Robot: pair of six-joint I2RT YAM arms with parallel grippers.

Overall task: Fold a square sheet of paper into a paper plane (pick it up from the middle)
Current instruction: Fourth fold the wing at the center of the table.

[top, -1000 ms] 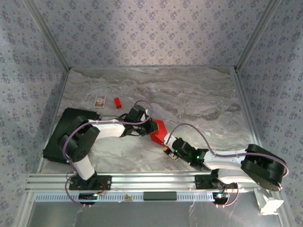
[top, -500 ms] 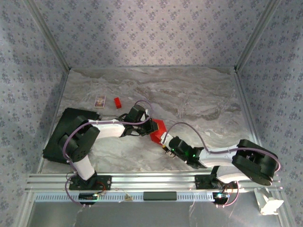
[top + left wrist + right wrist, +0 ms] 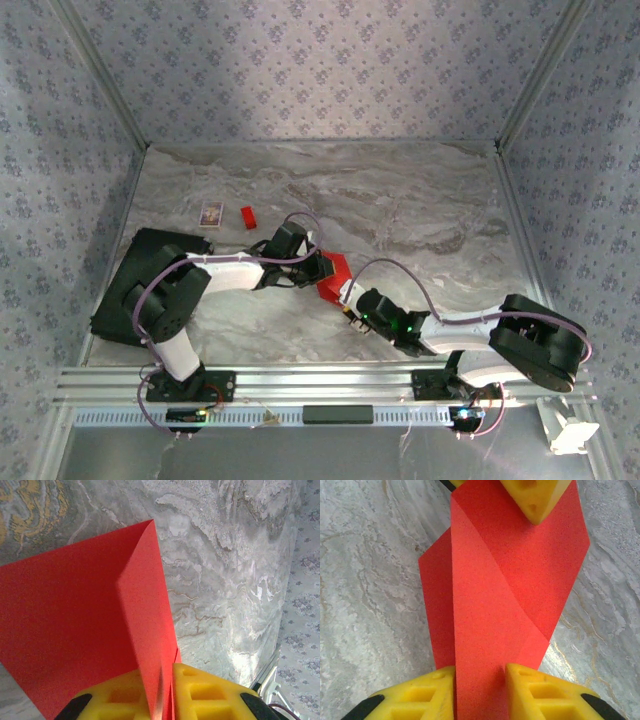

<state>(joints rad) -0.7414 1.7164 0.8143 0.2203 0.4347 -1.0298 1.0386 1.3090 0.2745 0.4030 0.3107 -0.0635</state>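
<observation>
The marbled worktop (image 3: 420,200) carried a black mat (image 3: 125,290) at its left edge. Near the middle was the square sheet of paper (image 3: 334,277), red and folded. Its long axis ran from the left tool (image 3: 322,268) to the right tool (image 3: 349,303), and a diagonal crease crossed it. The left tool was clamped on an upright fold. The right tool's pads (image 3: 420,700) flanked the other end, but I could not tell whether they pinched it. Towards the far left sat a small patterned card (image 3: 211,213) and a red block (image 3: 248,217).

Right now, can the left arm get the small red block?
Probably not: the left tool is shut on the red paper. The table path to the red block looks free, so after letting go, likely yes.
</observation>
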